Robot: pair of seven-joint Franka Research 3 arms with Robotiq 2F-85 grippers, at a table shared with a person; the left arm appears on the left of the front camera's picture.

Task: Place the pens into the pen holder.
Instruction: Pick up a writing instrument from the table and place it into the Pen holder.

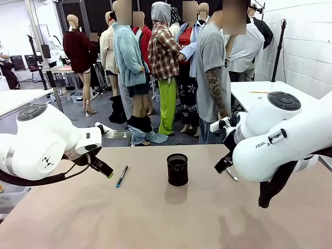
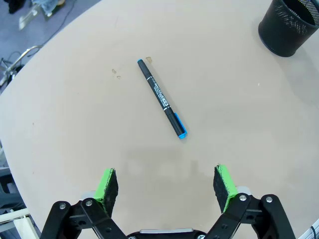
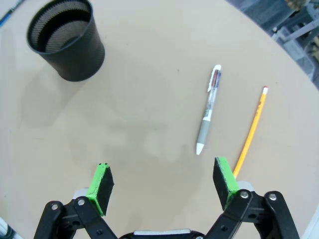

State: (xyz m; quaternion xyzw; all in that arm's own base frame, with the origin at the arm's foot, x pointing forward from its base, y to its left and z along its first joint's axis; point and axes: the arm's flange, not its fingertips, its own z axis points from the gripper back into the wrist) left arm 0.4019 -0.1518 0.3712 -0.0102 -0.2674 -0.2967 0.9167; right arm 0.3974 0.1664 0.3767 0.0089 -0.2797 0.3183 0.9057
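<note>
The pen holder (image 1: 177, 169) is a black mesh cup standing upright mid-table. A dark pen with a blue cap (image 1: 122, 176) lies to its left. My left gripper (image 1: 106, 171) hovers open just left of that pen; in the left wrist view the pen (image 2: 161, 97) lies ahead of the gripper (image 2: 165, 184), with the holder (image 2: 289, 25) at top right. My right gripper (image 1: 224, 165) hangs open right of the holder. Its wrist view shows a silvery-grey pen (image 3: 208, 109) and an orange pencil (image 3: 251, 130) lying ahead of the open gripper (image 3: 162, 181), and the holder (image 3: 67, 40) at top left.
A person (image 1: 215, 78) stands at the far edge of the table (image 1: 155, 218), arms down. The right arm's bulk (image 1: 280, 140) covers the table's right side. A white table (image 1: 270, 93) stands behind at the right.
</note>
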